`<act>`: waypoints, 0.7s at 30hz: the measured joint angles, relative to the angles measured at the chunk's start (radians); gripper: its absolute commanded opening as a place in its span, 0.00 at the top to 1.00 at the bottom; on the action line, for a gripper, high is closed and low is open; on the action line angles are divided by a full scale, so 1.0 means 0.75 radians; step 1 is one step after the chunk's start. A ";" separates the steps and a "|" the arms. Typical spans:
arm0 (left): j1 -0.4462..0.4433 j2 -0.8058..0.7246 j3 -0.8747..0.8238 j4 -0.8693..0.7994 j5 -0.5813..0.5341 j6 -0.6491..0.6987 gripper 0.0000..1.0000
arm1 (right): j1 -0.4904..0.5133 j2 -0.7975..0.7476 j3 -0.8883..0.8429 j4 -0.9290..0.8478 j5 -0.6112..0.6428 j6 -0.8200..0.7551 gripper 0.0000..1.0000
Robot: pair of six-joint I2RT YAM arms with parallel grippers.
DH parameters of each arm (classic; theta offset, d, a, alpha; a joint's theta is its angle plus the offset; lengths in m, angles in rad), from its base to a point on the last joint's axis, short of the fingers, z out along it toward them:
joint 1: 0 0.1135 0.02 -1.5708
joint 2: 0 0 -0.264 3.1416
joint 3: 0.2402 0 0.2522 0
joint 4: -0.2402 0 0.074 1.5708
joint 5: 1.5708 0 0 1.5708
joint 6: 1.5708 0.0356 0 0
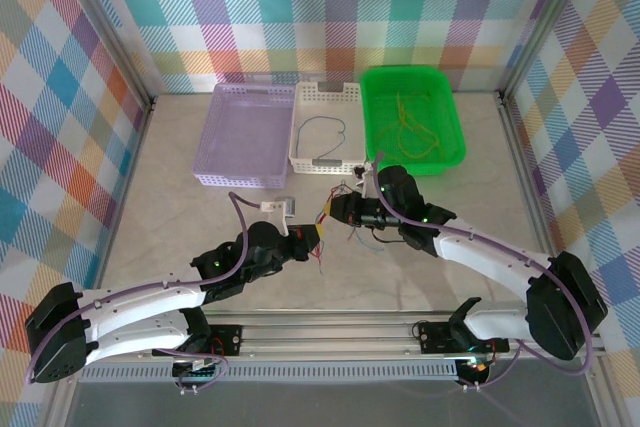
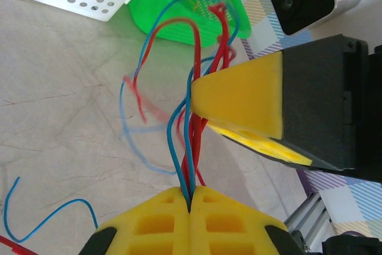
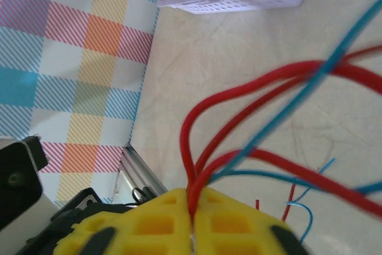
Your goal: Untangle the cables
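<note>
Left gripper clamped on red and blue cables, mid-table. Right gripper pinched shut on red strands of the same bundle, at 1 o'clock of left. More cables lie in white basket and green basket, 12 o'clock.

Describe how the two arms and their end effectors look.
The left arm and right arm have white shells, black joints, small green lights and a thick purple cable each. The left end effector and right end effector have yellow slotted wedge fingers on black mounts.
</note>
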 measured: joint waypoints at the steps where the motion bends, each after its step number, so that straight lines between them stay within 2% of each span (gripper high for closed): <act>1: 0.000 0.000 0.000 0.000 0.000 0.001 1.00 | 0.000 -0.003 0.000 -0.002 0.004 -0.005 1.00; 3: 0.000 -0.001 0.000 0.000 0.005 0.005 0.99 | 0.001 -0.014 -0.001 -0.009 0.006 -0.008 1.00; 5: 0.000 -0.003 0.003 0.001 0.009 0.011 0.87 | 0.001 -0.030 -0.002 -0.016 0.011 -0.014 1.00; 7: -0.002 -0.017 0.004 -0.005 0.011 0.024 0.69 | 0.003 -0.047 -0.003 -0.016 0.013 -0.035 1.00; 10: -0.008 -0.066 0.004 -0.044 0.013 0.048 0.54 | 0.003 -0.073 -0.007 -0.013 0.016 -0.070 1.00; 15: -0.010 -0.158 0.007 -0.085 0.007 0.074 0.51 | -0.003 -0.081 -0.014 0.008 -0.025 -0.129 1.00; 21: -0.010 -0.207 0.007 -0.105 -0.007 0.086 0.51 | -0.003 -0.076 -0.016 0.079 -0.156 -0.164 1.00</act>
